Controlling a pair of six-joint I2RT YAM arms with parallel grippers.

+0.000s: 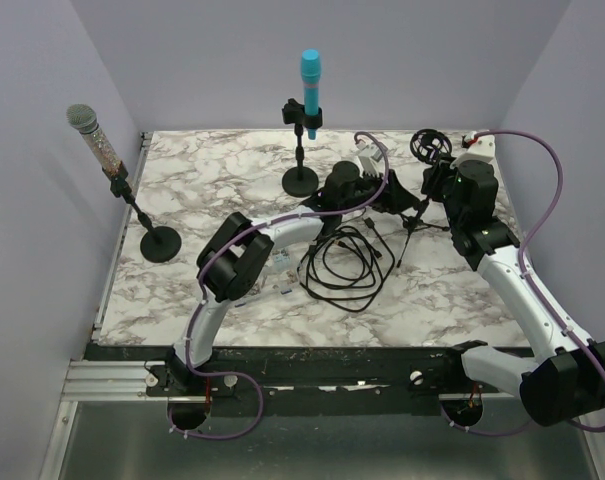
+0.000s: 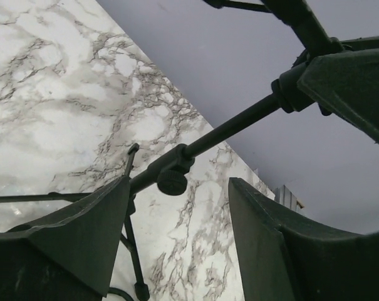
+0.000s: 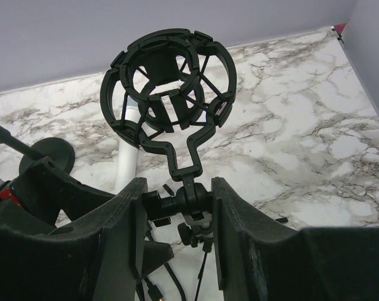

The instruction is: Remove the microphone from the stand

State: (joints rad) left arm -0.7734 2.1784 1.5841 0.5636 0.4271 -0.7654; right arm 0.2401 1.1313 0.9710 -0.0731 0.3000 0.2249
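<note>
A black tripod stand [image 1: 414,212] at the right carries an empty-looking black shock mount [image 3: 169,84], which also shows in the top view [image 1: 431,146]. My right gripper [image 3: 178,188] is shut on the swivel joint [image 3: 192,199] under the mount. My left gripper [image 2: 180,191] is open and empty, with the stand's pole [image 2: 239,122] and its knob just beyond the fingertips. A white cylinder [image 3: 126,157] shows behind the mount; I cannot tell what it is. A blue microphone [image 1: 310,85] and a silver microphone [image 1: 88,128] each sit in their own stands.
A coiled black cable [image 1: 347,265] lies mid-table near the tripod's legs. The blue microphone's round base [image 1: 301,180] is just left of my left gripper [image 1: 380,190]. The silver microphone's base [image 1: 162,243] is at the left edge. Walls close in at the back and on both sides.
</note>
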